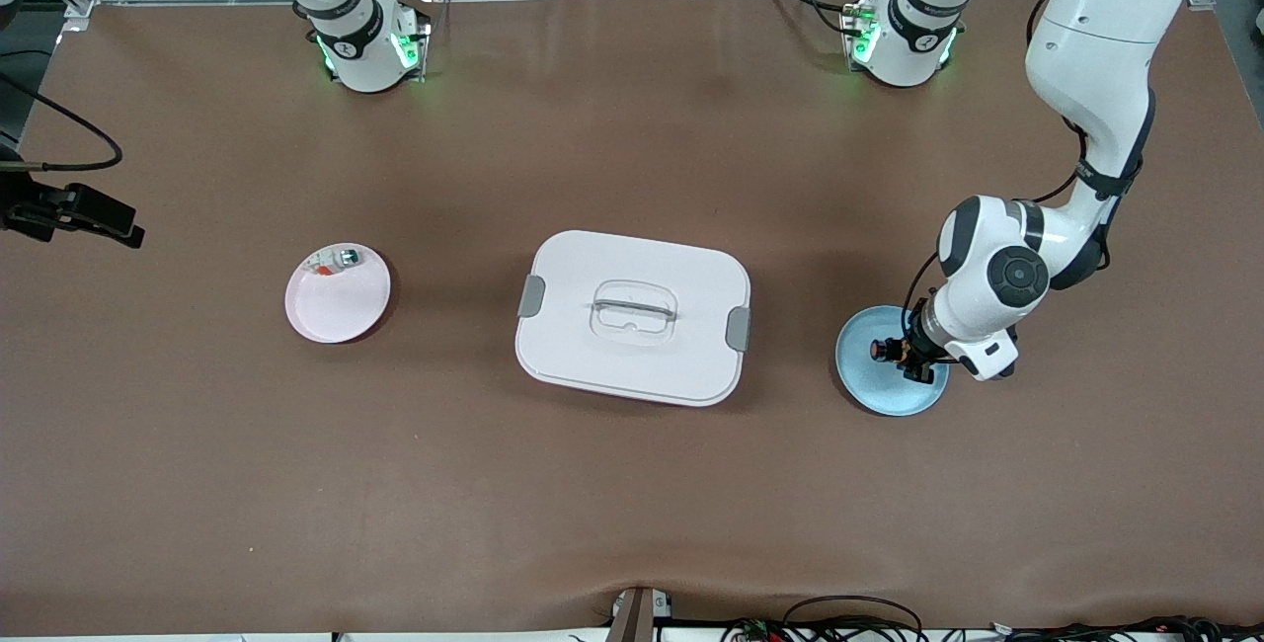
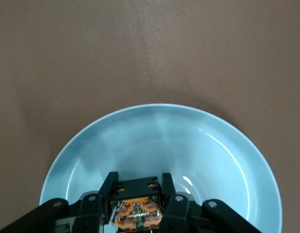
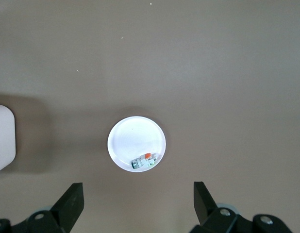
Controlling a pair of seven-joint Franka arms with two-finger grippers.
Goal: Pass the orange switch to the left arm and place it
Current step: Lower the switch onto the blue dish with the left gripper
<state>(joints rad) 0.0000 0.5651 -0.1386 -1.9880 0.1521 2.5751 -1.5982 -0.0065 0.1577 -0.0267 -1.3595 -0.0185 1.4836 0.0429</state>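
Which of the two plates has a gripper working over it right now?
The blue plate, at the left arm's end of the table: the left gripper is shut on the orange switch there. The pink plate has none.

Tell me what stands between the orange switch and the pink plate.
The box lies on the table directly between them. The left gripper is shut on the orange switch over the blue plate at the left arm's end; the pink plate sits at the right arm's end, under the open right gripper.
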